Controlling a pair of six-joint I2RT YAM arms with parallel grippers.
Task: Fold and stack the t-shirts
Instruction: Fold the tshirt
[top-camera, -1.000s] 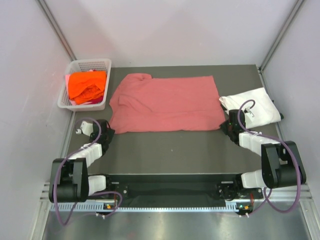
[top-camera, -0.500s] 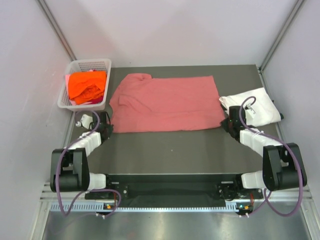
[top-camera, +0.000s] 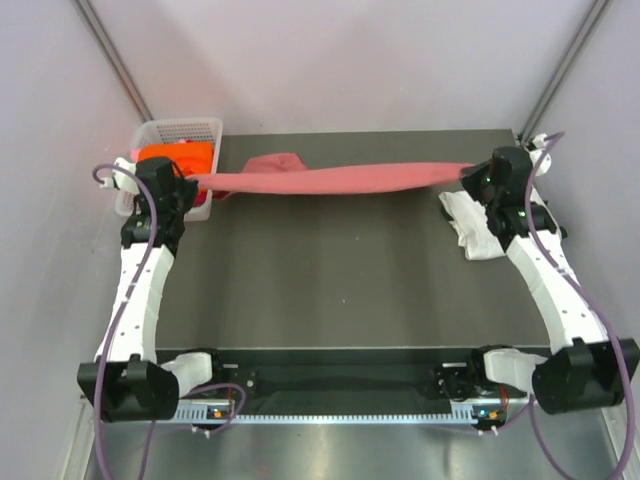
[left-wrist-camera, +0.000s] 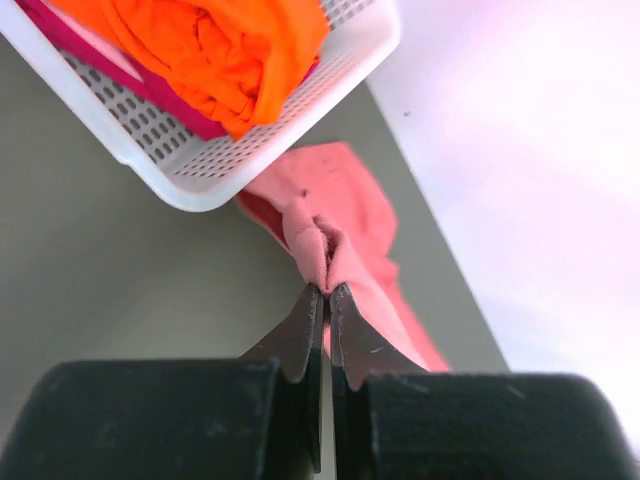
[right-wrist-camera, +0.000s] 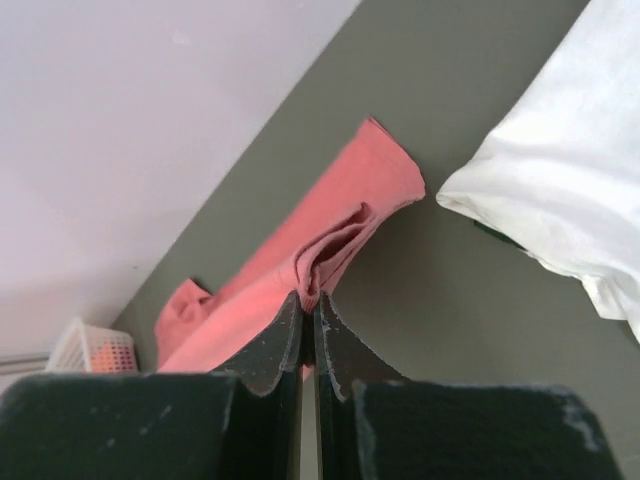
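Observation:
The pink-red t-shirt (top-camera: 340, 180) hangs stretched in a band between both grippers above the far part of the table. My left gripper (top-camera: 192, 182) is shut on its left corner (left-wrist-camera: 322, 255), right beside the basket. My right gripper (top-camera: 470, 175) is shut on its right corner (right-wrist-camera: 335, 245). The white t-shirt (top-camera: 478, 228) lies folded at the right, partly under the right arm, and shows in the right wrist view (right-wrist-camera: 560, 190). The orange t-shirt (top-camera: 182, 155) lies bunched in the basket (left-wrist-camera: 230, 50).
The white mesh basket (top-camera: 200, 126) stands at the far left corner, with its rim (left-wrist-camera: 240, 185) close to the left gripper. Grey walls close in the table on three sides. The dark tabletop (top-camera: 330, 280) spreads between the arms.
Both arms rose from the near edge of the pink-red t-shirt and carried it up and to the back. The shirt, flat before, now hangs as a band. The left gripper shut.

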